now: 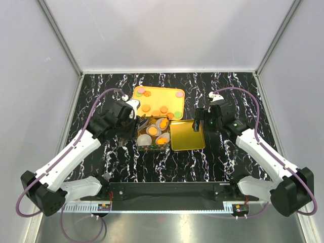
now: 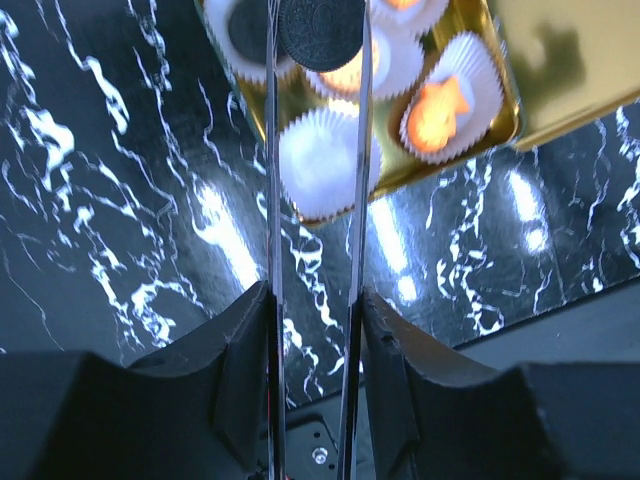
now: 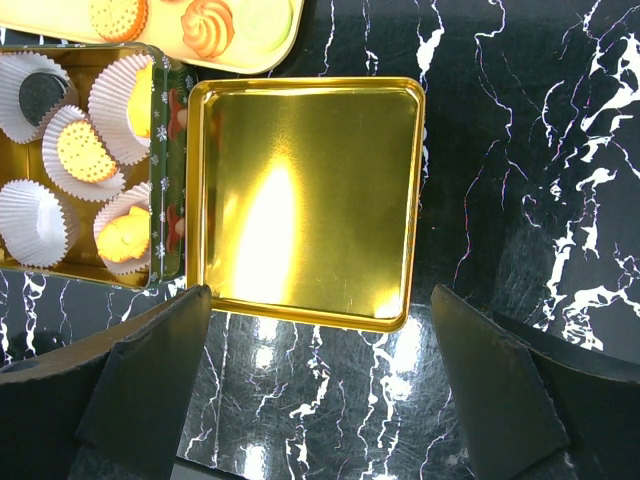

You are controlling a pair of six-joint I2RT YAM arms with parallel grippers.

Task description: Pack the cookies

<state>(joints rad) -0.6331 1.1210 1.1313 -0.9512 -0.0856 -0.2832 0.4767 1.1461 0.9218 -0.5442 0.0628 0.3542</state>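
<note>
My left gripper (image 2: 315, 300) is shut on metal tongs (image 2: 273, 200), whose tips pinch a black cookie (image 2: 320, 30) above the open tin (image 2: 440, 165). The tin holds white paper cups; one cup (image 2: 318, 160) is empty, others hold orange cookies (image 2: 440, 110). In the top view the left gripper (image 1: 132, 114) is at the tin's (image 1: 139, 142) left. Several orange, pink and green cookies (image 1: 155, 109) lie on the yellow tray (image 1: 159, 94) behind it. My right gripper (image 3: 320, 350) is open and empty over the right edge of the gold lid (image 3: 300, 200).
The gold lid (image 1: 187, 135) lies upside down right of the tin, touching it. The tin's wall (image 3: 170, 180) stands just left of the right gripper's left finger. The table is black marble with white walls around it.
</note>
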